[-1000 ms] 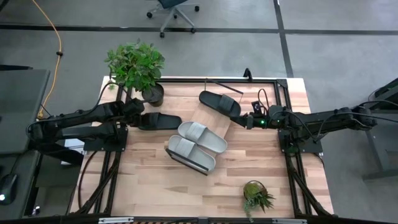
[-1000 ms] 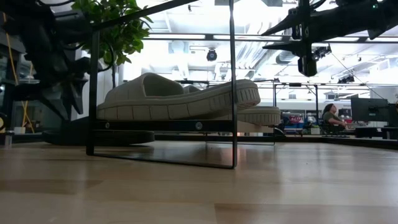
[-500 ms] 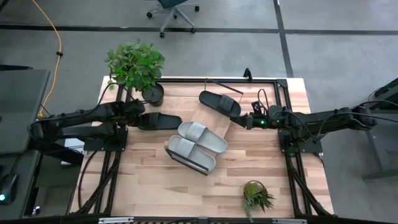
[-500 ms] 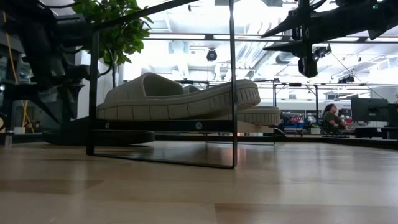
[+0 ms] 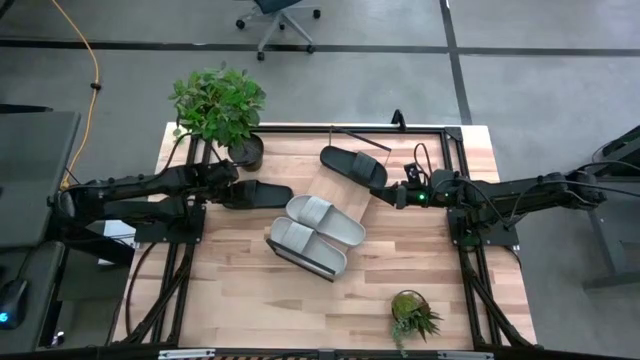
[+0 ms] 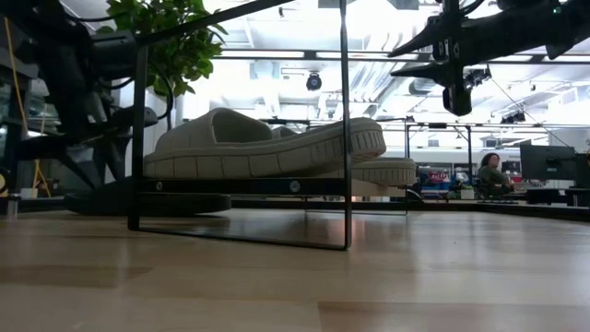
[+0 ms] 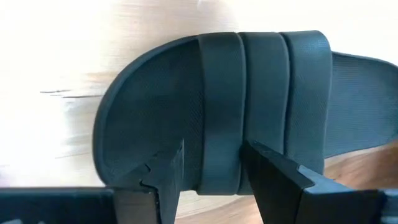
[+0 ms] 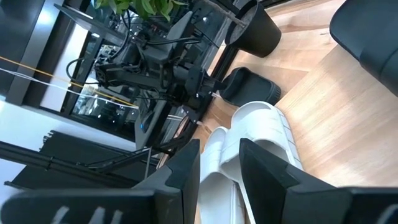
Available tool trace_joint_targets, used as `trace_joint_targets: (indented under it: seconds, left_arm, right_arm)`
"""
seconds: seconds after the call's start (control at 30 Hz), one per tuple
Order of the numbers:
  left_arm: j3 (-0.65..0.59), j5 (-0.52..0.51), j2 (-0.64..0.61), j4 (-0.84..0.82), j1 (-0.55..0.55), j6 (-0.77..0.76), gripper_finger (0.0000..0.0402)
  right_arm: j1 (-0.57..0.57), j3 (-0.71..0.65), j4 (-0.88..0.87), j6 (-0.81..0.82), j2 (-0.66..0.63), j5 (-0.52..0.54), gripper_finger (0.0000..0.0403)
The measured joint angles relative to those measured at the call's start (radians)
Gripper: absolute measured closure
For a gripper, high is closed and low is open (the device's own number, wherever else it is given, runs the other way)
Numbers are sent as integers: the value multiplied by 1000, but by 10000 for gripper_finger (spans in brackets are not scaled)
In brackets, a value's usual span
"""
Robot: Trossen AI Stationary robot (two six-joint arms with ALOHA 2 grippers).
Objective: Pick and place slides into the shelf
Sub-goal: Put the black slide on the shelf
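Observation:
One black slide [image 5: 257, 195] lies flat on its sole on the table, left of the shelf [image 5: 338, 188]. In the left wrist view its ribbed strap [image 7: 261, 106] shows in the middle of the picture. My left gripper [image 5: 228, 185] is open at the slide's toe end, one finger on each side of the strap's toe-side rib [image 7: 217, 155]. Two pale grey slides [image 5: 316, 232] rest side by side on the slanted shelf plank. The second black slide [image 5: 353, 164] lies across the plank's far end. My right gripper [image 5: 396, 196] hovers open to the right of the shelf, above the table. My left gripper has its fingers [image 7: 163, 180] on either side of the toe-side rib of the black slide's strap, coming from the table's left. I cannot tell whether they touch it. The slide lies flat on the table.
A large potted plant [image 5: 222, 108] stands at the far left corner, close behind my left arm. A small plant [image 5: 412, 316] sits near the right near edge. The shelf's dark wire frame [image 6: 343, 120] rises at its ends. Bare wood lies in front of the shelf.
My left gripper has come down a little toward the black slide's toe end. The slide itself has stayed where it was. My right arm has kept still.

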Motion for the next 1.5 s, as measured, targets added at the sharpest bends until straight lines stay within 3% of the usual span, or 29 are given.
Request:
trace_joint_targets:
  seconds: [0.67, 1.5]
  left_arm:
    - [-2, 47, -40, 61, -1, -26, 241]
    - [-30, -3, -66, 118, 0, -68, 241]
  right_arm:
    - [0, 0, -12, -19, 0, -2, 300]
    - [0, 0, -37, -42, 0, -3, 300]
